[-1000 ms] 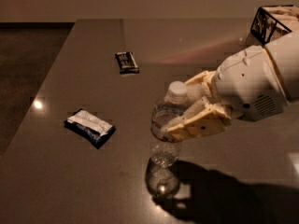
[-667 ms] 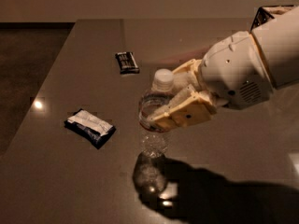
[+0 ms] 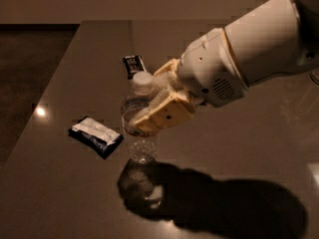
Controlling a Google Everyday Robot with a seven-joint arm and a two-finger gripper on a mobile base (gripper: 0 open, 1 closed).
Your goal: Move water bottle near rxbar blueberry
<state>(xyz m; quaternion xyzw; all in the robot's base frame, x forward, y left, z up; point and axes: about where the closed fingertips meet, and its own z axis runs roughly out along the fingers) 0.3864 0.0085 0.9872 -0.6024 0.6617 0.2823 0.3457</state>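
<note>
in the camera view, your gripper (image 3: 152,114) is clenched on the bottle (image 3: 141,144) at mid-body, above the table (image 3: 60,198); over the last second it has carried the bottle left, so it now stands upright just beside the rxbar (image 3: 94,136); i'd judge the move nearly done, with set-down and release left; the fingers (image 3: 167,114) hide the bottle's middle, the arm runs off the right edge, and you can't tell whether the base touches the table.
</note>
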